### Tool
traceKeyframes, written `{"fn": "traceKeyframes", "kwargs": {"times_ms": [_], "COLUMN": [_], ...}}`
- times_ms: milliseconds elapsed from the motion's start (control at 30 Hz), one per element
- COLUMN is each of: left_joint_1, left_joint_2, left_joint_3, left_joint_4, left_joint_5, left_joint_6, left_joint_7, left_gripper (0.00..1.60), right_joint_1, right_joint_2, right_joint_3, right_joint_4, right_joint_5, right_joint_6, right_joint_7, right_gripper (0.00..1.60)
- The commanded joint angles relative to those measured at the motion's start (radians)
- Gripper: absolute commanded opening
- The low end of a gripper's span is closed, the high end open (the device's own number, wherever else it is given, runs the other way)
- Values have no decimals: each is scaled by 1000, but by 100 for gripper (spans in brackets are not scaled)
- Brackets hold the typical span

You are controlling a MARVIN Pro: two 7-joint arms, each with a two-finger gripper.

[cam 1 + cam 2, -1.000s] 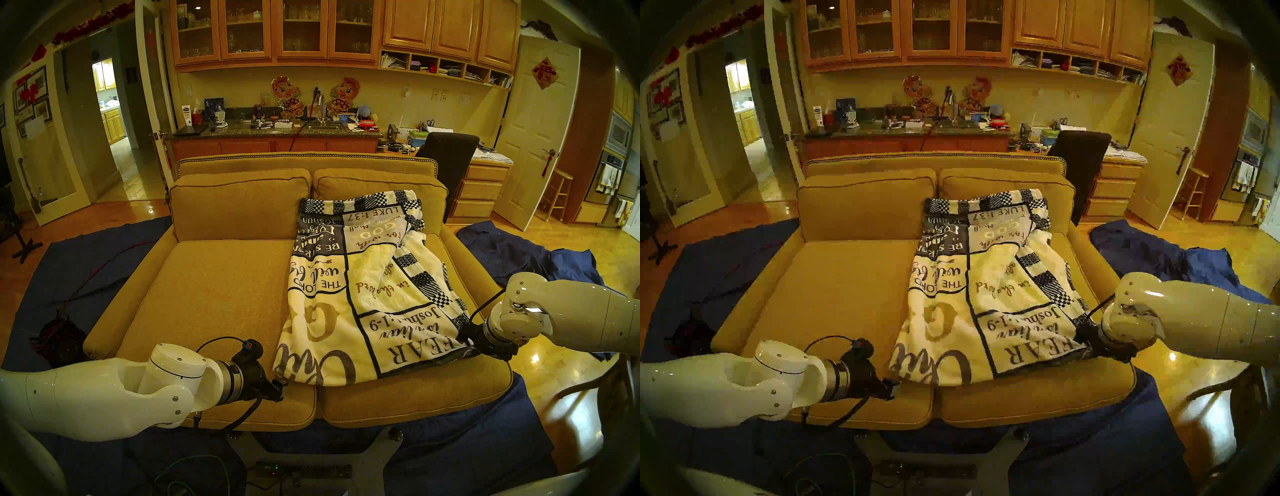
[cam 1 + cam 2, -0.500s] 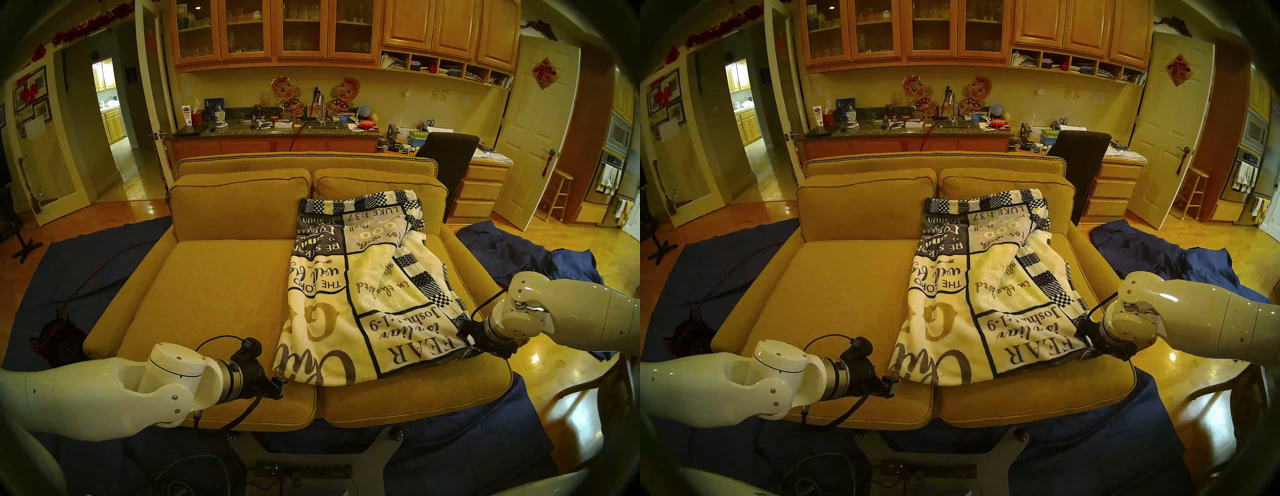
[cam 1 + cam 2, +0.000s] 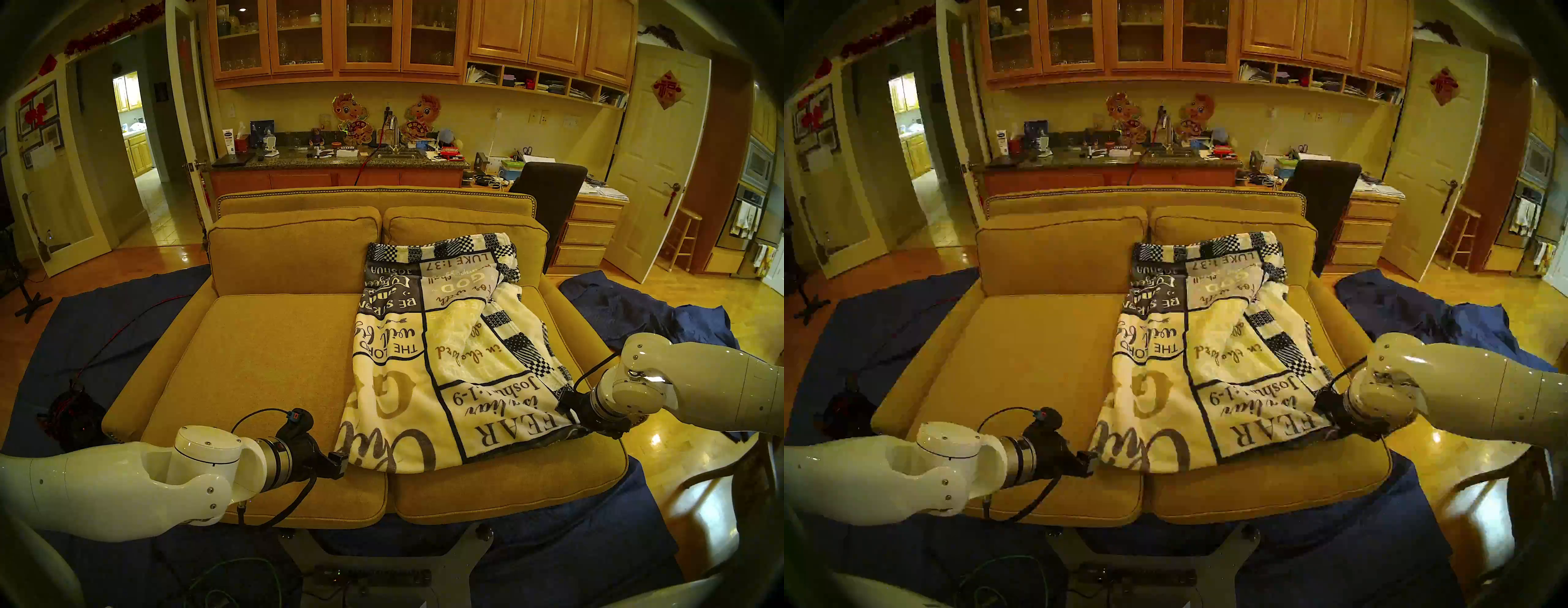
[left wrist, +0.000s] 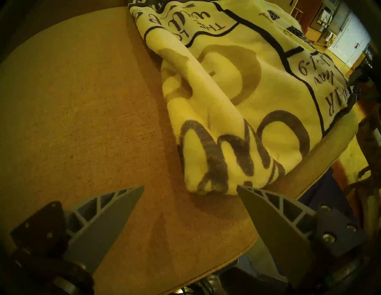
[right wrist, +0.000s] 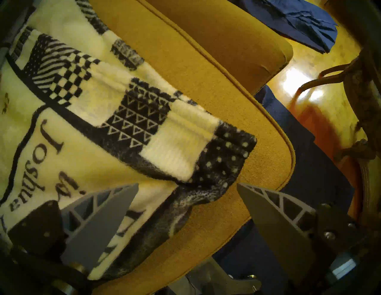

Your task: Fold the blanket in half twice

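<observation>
The blanket (image 3: 445, 361) (image 3: 1208, 365), cream with navy lettering and a checkered edge, lies as a long strip on the sofa's right seat cushion, from backrest to front edge. My left gripper (image 3: 339, 465) (image 3: 1090, 463) (image 4: 190, 186) is open just left of the blanket's front left corner (image 4: 208, 177), which sits right ahead of the fingertips. My right gripper (image 3: 570, 418) (image 3: 1325, 414) (image 5: 187, 184) is open at the front right corner; the dotted navy corner (image 5: 222, 156) lies between its fingers, ungripped.
The mustard sofa (image 3: 263, 361) has a bare left cushion. Dark blue cloths (image 3: 636, 314) cover the floor on both sides and in front. A red cable coil (image 3: 72, 416) lies at the left. A wooden chair (image 3: 729, 471) stands near my right arm.
My left gripper has shifted slightly, still beside the blanket's front left corner. The right arm and the blanket have barely moved.
</observation>
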Motion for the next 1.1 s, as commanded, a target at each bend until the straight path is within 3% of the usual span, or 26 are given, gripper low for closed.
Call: {"fn": "traceKeyframes", "kwargs": {"times_ms": [0, 333, 733, 967, 1067], "left_joint_1": [1, -5, 23, 38, 29], "left_joint_2": [-31, -61, -115, -144, -160], "left_joint_3": [2, -5, -4, -7, -5], "left_joint_4": [66, 106, 193, 258, 272], "left_joint_5": [51, 107, 43, 21, 7], "left_joint_6": [-76, -166, -229, -302, -273], "left_joint_7": [-85, -192, -290, -426, -431], "left_gripper": [160, 160, 160, 160, 160], "right_joint_1": [12, 13, 17, 24, 34], "right_joint_2": [-3, -4, -8, -17, -25], "right_joint_3": [9, 10, 12, 19, 29], "right_joint_4": [1, -2, 5, 9, 13], "right_joint_5": [-3, -1, -1, 3, 11], "right_joint_6": [0, -2, -1, -7, -10], "right_joint_7": [-7, -8, -7, 0, -1], "right_gripper": [160, 160, 160, 160, 160]}}
